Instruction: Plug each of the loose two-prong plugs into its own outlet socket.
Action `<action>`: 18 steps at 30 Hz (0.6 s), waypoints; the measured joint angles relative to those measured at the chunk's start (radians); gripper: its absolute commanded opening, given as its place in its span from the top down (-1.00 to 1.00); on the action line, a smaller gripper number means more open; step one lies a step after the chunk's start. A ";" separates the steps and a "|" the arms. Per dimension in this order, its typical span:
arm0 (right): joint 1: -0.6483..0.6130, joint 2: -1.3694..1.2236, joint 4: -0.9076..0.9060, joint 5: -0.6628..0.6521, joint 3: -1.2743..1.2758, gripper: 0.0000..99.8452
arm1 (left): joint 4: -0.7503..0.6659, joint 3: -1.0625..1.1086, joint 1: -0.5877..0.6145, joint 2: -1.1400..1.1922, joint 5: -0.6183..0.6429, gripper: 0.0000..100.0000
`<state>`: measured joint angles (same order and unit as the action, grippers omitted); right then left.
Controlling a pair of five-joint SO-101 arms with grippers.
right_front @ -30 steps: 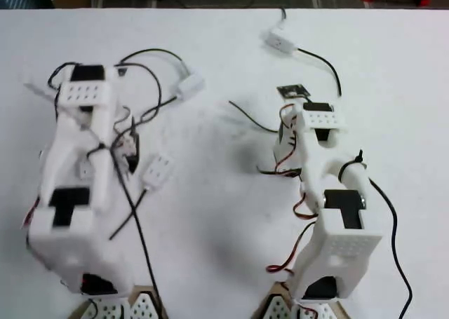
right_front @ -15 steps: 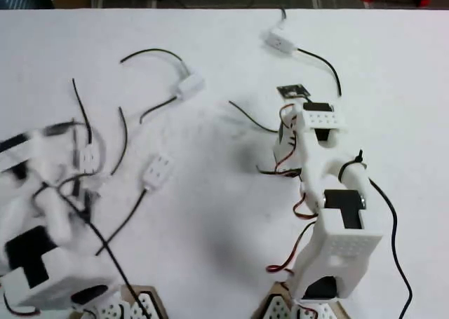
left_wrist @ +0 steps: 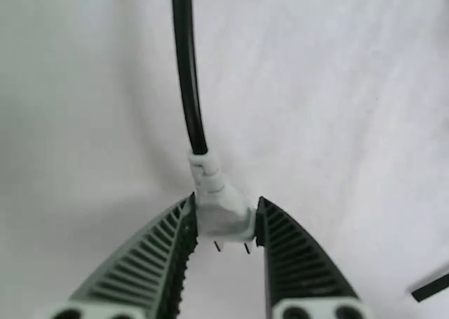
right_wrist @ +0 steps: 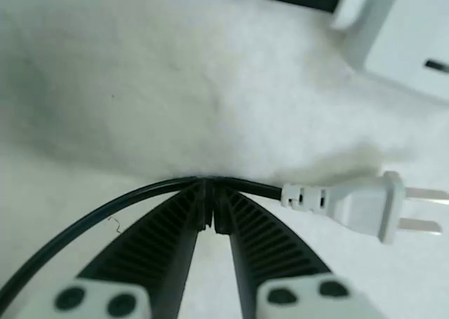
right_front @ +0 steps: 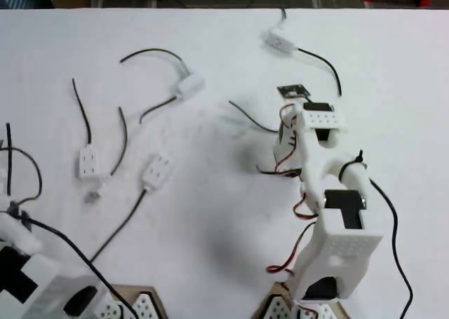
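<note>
Plug (left_wrist: pixel 217 217) one is clamped in the left gripper (left_wrist: pixel 226 202), lower-left corner of the high view, prongs free. I'd say next it needs lining up with the socket block (right_front: pixel 87 161) nearby. Further right, the right gripper (right_wrist: pixel 212 191) pinches the cord (right_wrist: pixel 119 205) just behind the second plug (right_wrist: pixel 358 207), with an outlet (right_wrist: pixel 403 35) close by.

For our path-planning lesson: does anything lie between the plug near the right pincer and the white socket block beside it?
Nothing visible does. Only bare table separates the plug from the socket block. The right pincer is shut on the plug's cable.
</note>
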<state>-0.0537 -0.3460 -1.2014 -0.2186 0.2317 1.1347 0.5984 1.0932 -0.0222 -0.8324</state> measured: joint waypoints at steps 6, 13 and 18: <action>0.000 0.000 0.000 0.000 0.000 0.96 | -0.008 0.026 0.017 0.000 -0.052 0.48; 0.000 0.000 0.000 0.000 0.000 0.96 | 0.026 -0.018 0.028 0.000 -0.052 0.47; 0.000 0.000 0.000 0.000 0.000 0.96 | 0.103 -0.043 0.037 0.000 -0.052 0.47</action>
<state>-0.0537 -0.3460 -1.2014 -0.2186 0.2317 1.2375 0.5554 1.1301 -0.0222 -0.8846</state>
